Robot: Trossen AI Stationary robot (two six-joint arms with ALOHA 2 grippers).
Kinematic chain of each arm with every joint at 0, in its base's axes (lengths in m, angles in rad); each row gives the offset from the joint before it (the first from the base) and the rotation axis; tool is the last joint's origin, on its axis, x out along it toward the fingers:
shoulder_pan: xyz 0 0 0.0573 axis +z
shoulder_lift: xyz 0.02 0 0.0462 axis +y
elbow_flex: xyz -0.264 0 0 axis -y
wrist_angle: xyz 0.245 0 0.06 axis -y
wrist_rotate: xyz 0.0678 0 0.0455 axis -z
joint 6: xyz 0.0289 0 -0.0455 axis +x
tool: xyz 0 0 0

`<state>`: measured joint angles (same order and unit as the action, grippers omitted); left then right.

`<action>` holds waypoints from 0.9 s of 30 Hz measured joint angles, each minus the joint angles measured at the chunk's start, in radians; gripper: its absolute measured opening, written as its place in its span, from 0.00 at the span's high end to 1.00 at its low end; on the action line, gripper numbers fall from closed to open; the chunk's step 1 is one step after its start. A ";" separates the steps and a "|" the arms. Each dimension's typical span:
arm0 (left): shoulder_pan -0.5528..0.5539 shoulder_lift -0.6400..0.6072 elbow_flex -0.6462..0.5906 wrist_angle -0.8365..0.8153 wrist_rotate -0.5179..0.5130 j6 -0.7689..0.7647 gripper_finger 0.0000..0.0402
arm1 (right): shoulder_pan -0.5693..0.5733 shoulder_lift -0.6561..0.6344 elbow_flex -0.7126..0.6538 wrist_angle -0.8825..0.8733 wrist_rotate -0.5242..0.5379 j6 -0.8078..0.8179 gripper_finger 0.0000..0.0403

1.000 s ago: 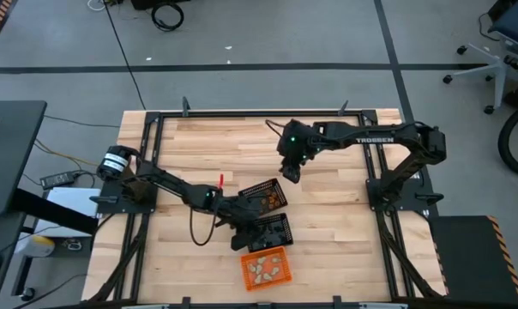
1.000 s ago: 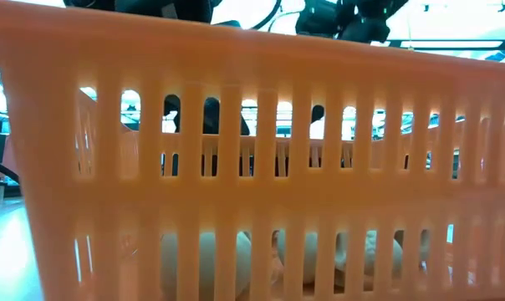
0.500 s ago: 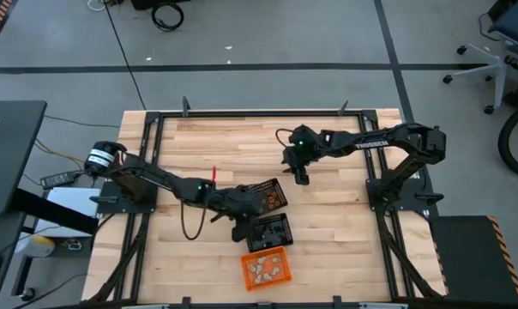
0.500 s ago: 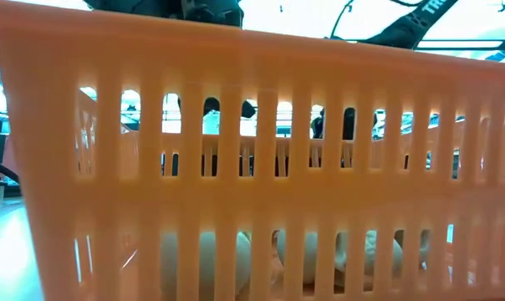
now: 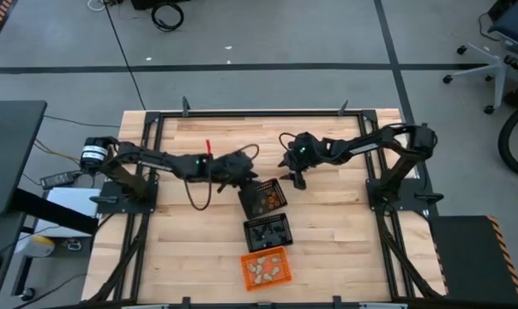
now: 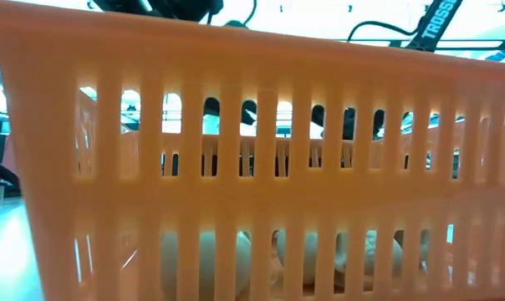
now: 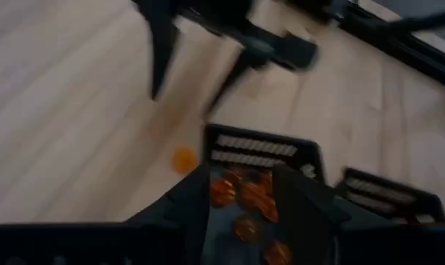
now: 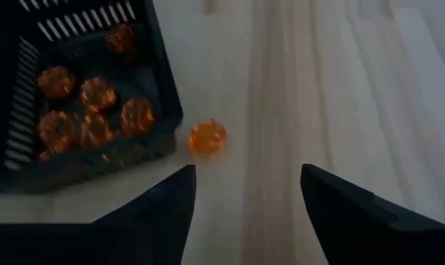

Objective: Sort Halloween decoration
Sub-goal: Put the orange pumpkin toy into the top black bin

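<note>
Wooden worktop (image 5: 328, 223) carries three baskets in a row. Left claw (image 5: 244, 163) hangs by the far black basket (image 5: 265, 196), fingers apart w/ nothing between. Orange trinkets (image 8: 90, 118) lie inside that basket; one orange trinket (image 8: 208, 137) sits just outside it. Right claw (image 5: 297, 179) hovers near, spread wide, empty.

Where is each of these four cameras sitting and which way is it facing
High view: above the table, straight down; both arms, left hand, right hand, all three baskets.
Low view: at table-top height, looking level into the orange basket; arm parts at the top.
Left wrist view: on the left arm, facing the black basket of orange trinkets; own fingers show.
Right wrist view: on the right arm, facing a loose orange trinket; open fingers.
Both wrist views share that basket and the loose trinket.
</note>
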<state>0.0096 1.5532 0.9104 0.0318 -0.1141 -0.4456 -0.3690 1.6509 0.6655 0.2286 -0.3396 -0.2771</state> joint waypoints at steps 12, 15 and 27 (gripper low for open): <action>0.059 0.000 0.000 -0.019 0.004 -0.044 0.62 | 0.017 0.133 0.000 0.209 -0.056 0.099 0.38; 0.059 0.000 0.000 -0.018 0.024 -0.044 0.62 | 0.021 0.156 0.000 0.249 -0.060 0.099 0.39; 0.058 0.000 0.000 -0.021 0.040 -0.041 0.62 | 0.056 0.220 0.002 0.363 -0.073 0.033 0.39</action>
<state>0.0681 1.5536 0.9100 0.0113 -0.0738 -0.4862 -0.3128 1.8704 0.6674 0.5914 -0.4124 -0.2441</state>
